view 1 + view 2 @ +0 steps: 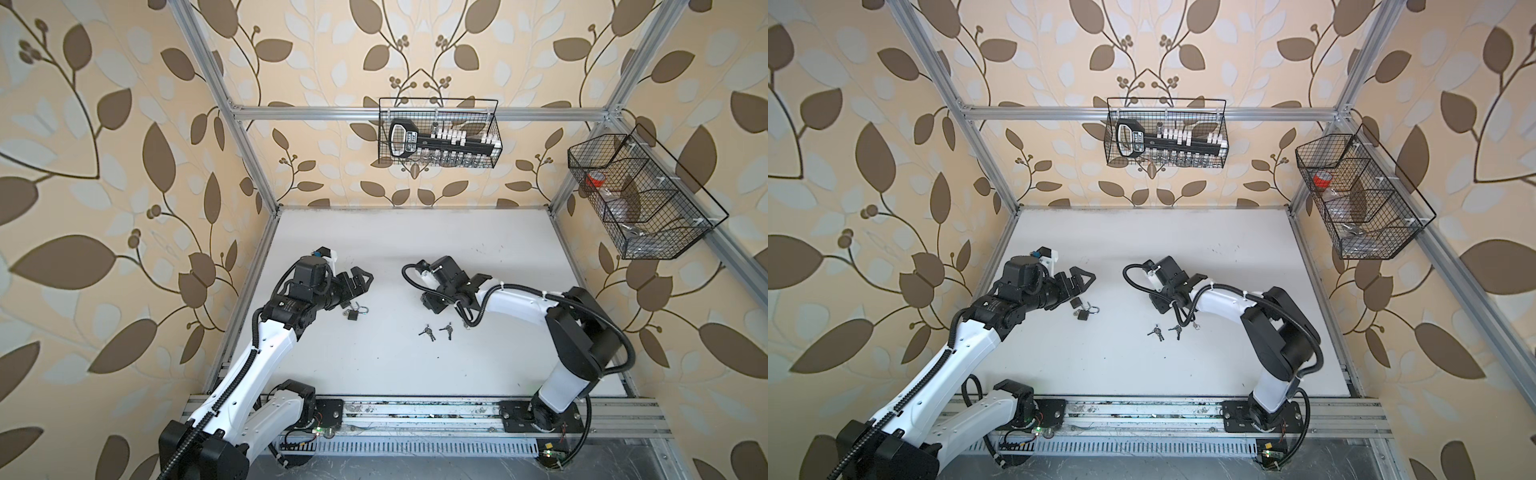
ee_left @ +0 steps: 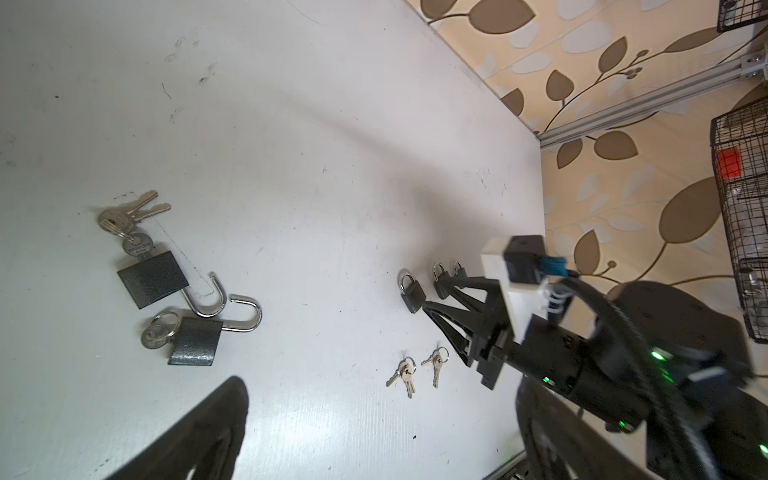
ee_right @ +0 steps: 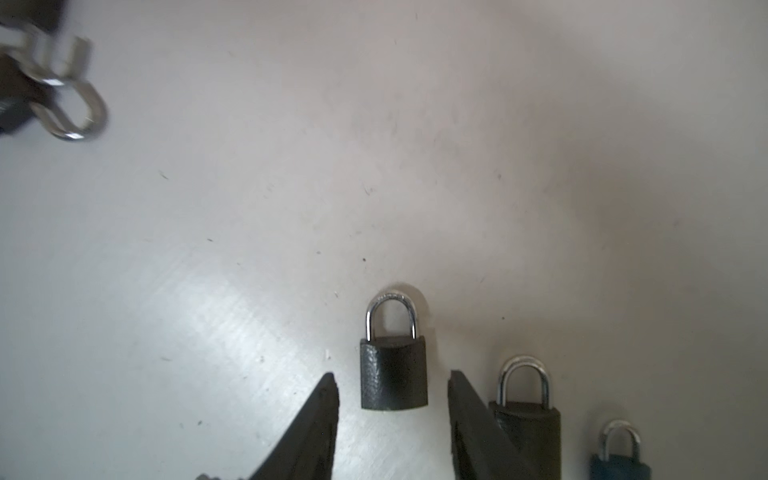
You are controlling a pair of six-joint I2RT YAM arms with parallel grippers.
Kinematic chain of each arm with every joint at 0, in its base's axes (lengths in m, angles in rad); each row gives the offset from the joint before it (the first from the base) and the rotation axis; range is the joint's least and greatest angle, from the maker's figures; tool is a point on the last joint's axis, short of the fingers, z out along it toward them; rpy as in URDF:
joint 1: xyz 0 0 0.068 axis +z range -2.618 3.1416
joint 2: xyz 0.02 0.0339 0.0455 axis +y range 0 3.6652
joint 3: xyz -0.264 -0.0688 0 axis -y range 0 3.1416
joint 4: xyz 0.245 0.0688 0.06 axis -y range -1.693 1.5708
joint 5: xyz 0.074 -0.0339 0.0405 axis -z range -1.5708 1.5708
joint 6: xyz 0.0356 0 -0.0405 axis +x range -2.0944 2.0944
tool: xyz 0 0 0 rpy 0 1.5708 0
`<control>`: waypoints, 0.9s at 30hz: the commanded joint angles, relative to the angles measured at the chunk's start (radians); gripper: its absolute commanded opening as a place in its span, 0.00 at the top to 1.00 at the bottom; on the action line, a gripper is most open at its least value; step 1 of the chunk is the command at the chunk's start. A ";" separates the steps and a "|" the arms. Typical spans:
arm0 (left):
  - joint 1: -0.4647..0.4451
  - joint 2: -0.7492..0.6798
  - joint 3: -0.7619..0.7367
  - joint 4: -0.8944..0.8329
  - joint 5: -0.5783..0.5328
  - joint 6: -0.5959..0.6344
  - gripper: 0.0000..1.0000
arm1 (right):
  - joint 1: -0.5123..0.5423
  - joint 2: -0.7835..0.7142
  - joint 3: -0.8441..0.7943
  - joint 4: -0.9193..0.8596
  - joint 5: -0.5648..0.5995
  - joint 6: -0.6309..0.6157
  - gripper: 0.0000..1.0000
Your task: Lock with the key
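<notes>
Two jaws of our right gripper [image 3: 391, 376] stand half parted, straddling without touching a small dark-grey padlock with closed steel shackle [image 3: 393, 386] — not gripped. Our left gripper [image 1: 358, 284] gapes wide, empty. Just beside it, at six o'clock in both top views, lie an unlocked dark-grey padlock with keys inserted [image 2: 153, 279] and a second unlocked padlock [image 2: 194, 343], the visible shackle pointing about three o'clock — our left arm is nearer.

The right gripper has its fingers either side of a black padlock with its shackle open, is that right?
Not quite. The black padlock between the fingers of the right gripper has its shackle shut, both legs down in the body, as the right wrist view shows. The fingers do stand either side of it.
</notes>
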 commanded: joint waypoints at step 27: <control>0.686 -0.061 -0.127 -0.020 0.378 -0.067 0.01 | 0.344 0.527 0.619 -0.068 -0.004 0.051 0.58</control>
